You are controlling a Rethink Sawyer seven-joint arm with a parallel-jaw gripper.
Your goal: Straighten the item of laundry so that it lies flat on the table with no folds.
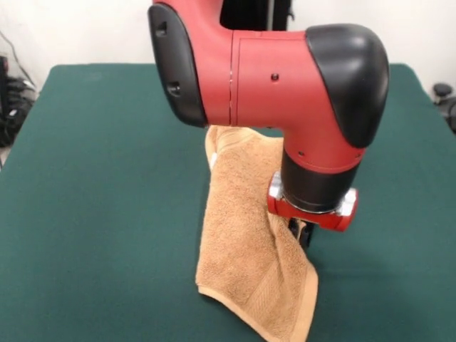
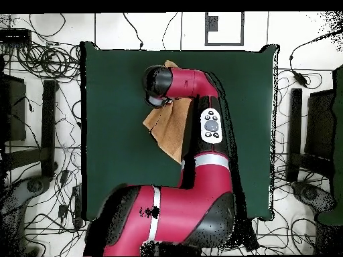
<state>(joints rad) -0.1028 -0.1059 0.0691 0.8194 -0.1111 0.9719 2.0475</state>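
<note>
No readable writing on towel (image 1: 246, 235) or arm (image 1: 285, 78). Towel lay rumpled mid-table, folded, near corner by table (image 1: 92, 214) front edge. Gripper (image 1: 305, 233) low at towel's right edge; finger spread hidden, cannot tell. Open green cloth left and right.

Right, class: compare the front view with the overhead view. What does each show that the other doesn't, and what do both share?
Only the front view shows the claw low beside the towel, and the towel's ridged fold and woven band. Only the overhead view shows the whole table outline, the arm's full length and the cables on the floor around it. Both show the tan-orange towel unflattened on green cloth, partly under the red arm.
</note>
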